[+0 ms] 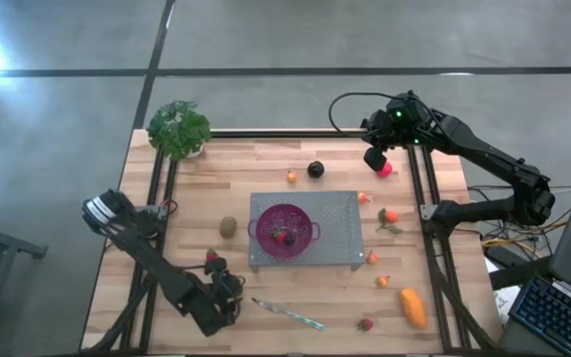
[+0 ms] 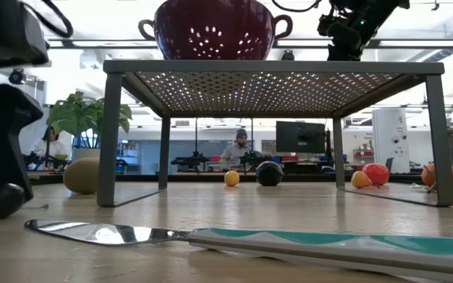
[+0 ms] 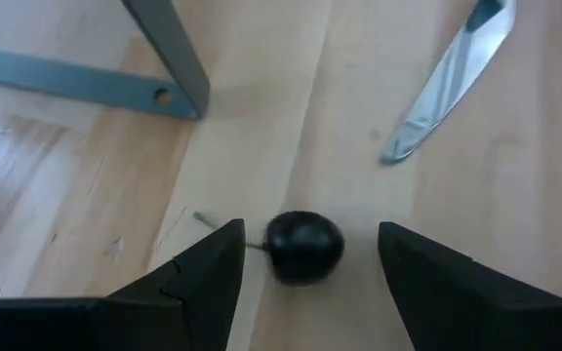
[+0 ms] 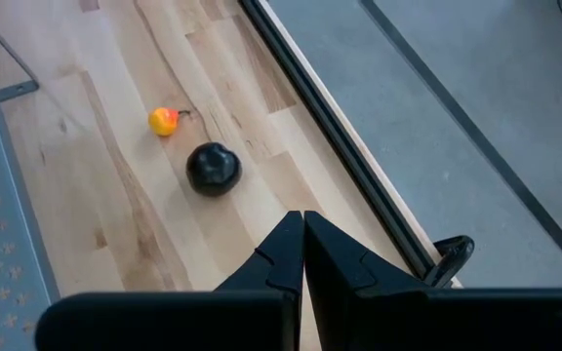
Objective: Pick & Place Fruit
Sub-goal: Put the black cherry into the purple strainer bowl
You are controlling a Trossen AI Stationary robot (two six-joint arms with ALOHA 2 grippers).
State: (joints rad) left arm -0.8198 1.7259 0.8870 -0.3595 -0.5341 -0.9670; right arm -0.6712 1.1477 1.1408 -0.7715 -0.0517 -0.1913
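Note:
A small dark round fruit [image 3: 303,248] with a thin stem lies on the wooden table [image 1: 266,164] near its front left. My left gripper [image 3: 307,227] is open and slants down over it, one finger on either side, neither touching it. In the high view that gripper [image 1: 230,301] hides the fruit. A purple colander [image 1: 284,231] with a red fruit [image 1: 282,237] inside stands on a grey perforated rack [image 1: 335,213]. My right gripper [image 4: 302,222] is shut, empty and raised over the far right, by a pink-red ball [image 1: 386,170].
A knife [image 1: 287,314] lies close to my left gripper on its right. A kiwi [image 1: 228,226], a dark plum [image 1: 315,170], a small orange piece [image 1: 291,178], an oblong orange fruit [image 1: 413,307] and several small fruits lie around the rack. A leafy plant [image 1: 178,129] stands far left.

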